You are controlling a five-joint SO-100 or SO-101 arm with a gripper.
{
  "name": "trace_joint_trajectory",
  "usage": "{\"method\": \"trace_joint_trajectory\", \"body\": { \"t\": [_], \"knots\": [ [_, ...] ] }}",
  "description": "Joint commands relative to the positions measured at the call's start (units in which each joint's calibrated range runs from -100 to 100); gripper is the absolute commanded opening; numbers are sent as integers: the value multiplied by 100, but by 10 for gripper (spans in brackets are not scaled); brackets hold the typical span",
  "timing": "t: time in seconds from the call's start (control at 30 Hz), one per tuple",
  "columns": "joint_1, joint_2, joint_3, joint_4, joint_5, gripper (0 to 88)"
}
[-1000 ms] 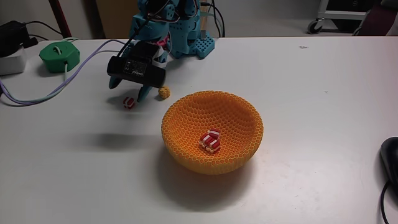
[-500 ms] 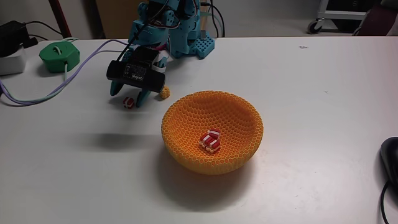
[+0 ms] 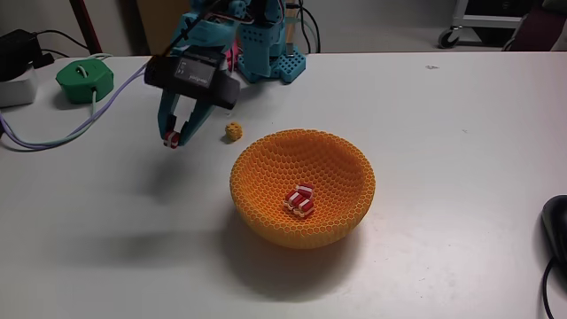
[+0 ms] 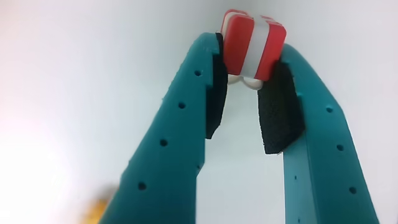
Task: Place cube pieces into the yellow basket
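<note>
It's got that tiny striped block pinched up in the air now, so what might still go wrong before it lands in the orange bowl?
1. The small red-and-white striped cube sits at the very tips of the teal gripper, its jaws gripping only its lower part, so it may slip out early.
2. The big orange-yellow honeycomb-mesh bowl lies off to the right in the fixed view; a low swing might clip its rim.
3. Released from high up, it may bounce off the striped cubes already in the bowl.
</note>
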State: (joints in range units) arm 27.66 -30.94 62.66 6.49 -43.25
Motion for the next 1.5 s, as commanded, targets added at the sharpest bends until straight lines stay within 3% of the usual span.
{"method": "trace_joint_trajectory", "body": {
  "t": [0.0, 0.17, 0.27, 0.3, 0.47, 0.53, 0.73, 0.9, 1.47],
  "knots": [
    [-1247, -202, -984, 559, -396, 0],
    [-2682, 319, -994, 567, -908, 12],
    [-3046, 679, -1110, 411, -601, 342],
    [-3129, 745, -1119, 359, -552, 399],
    [-3251, 528, -1023, 411, -361, 517],
    [-3064, 111, -1158, 1019, -215, 524],
    [-1797, -1641, -1803, 4529, 190, 502],
    [-1163, -2474, -1331, 6371, 288, 475],
    [-921, -1272, 344, 5163, 508, 420]
  ]
}}
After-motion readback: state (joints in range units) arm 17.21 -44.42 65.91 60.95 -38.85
